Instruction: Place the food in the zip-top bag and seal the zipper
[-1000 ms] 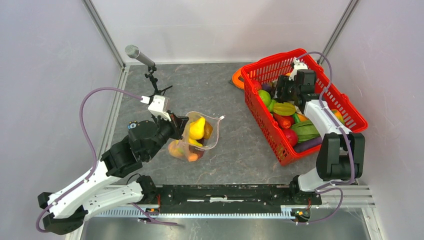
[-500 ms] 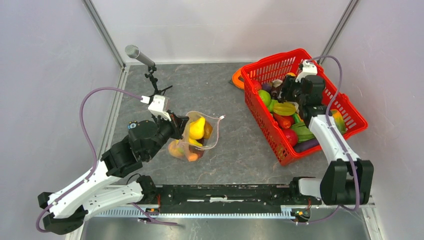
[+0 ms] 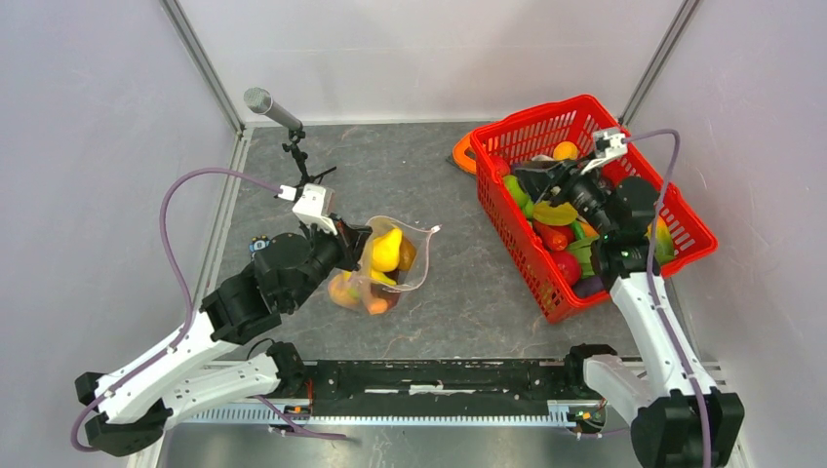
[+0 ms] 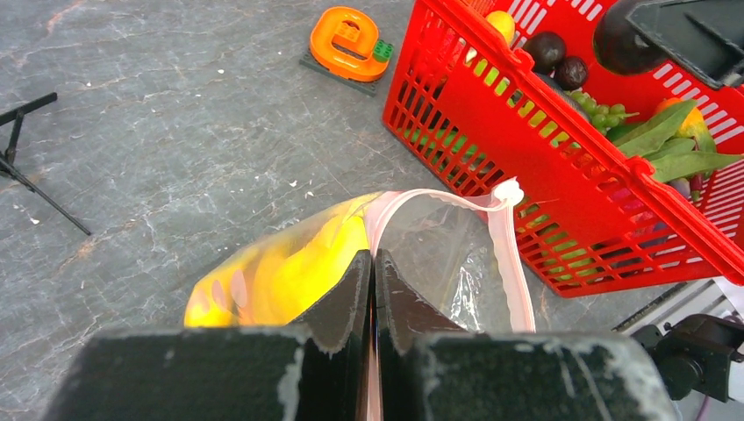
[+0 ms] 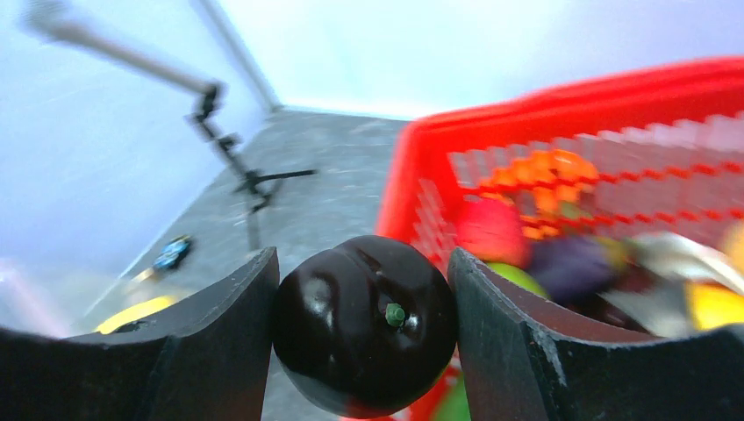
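Note:
The zip-top bag (image 3: 395, 263) lies on the grey table left of centre, its mouth open, with yellow and orange food (image 3: 383, 252) inside. My left gripper (image 3: 343, 244) is shut on the bag's pink zipper (image 4: 511, 254) strip at the mouth's near end; the left wrist view shows the pads (image 4: 351, 289) pinching it beside a yellow piece (image 4: 289, 263). My right gripper (image 3: 534, 181) is above the red basket's left part, shut on a dark, glossy round fruit (image 5: 364, 324) with a green stem nub.
The red mesh basket (image 3: 520, 249) at the right holds several more toy fruits and vegetables. A flat orange ring-shaped object (image 3: 462, 153) lies behind its left corner. A small microphone stand (image 3: 293, 146) stands at the back left.
My right gripper has risen out of the basket with the dark fruit and turned to point left, toward the bag. The left gripper and the bag have stayed put.

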`<action>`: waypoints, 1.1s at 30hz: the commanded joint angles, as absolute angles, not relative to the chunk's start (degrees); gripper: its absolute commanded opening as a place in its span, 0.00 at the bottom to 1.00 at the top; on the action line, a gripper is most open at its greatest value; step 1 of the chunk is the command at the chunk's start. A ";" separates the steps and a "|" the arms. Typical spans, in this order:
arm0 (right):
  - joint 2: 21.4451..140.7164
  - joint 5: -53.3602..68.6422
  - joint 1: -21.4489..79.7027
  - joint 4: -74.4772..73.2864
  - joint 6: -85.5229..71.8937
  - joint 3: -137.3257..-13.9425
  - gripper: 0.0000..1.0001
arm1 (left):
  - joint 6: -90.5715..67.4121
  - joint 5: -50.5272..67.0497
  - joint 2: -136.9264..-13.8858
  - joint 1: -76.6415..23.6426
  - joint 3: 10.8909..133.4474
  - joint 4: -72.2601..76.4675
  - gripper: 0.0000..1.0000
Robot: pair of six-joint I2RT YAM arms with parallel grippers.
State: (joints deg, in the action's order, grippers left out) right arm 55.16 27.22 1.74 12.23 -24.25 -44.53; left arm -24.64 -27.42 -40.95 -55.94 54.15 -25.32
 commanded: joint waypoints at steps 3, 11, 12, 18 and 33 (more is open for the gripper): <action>52.18 40.02 15.40 18.22 -22.55 -46.68 0.47 | -26.13 -26.41 -41.54 -55.71 54.67 -21.43 0.09; 55.02 40.58 34.92 12.98 -12.93 -50.38 0.48 | -26.69 -25.76 -41.92 -55.72 54.84 -21.08 0.09; 55.88 38.53 37.59 11.07 -10.85 -51.46 0.48 | -26.70 -25.67 -41.91 -55.72 54.84 -21.09 0.09; 60.55 24.96 50.61 6.43 -3.47 -55.37 0.49 | -26.71 -25.49 -41.82 -55.72 55.02 -21.31 0.09; 74.16 7.66 63.71 5.49 2.13 -63.93 0.80 | -26.66 -29.00 -39.28 -55.64 57.71 -25.03 0.09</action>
State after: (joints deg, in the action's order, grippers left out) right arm 73.69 5.04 63.07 1.37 1.45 -59.99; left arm -24.67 -25.47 -40.49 -55.94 54.17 -24.97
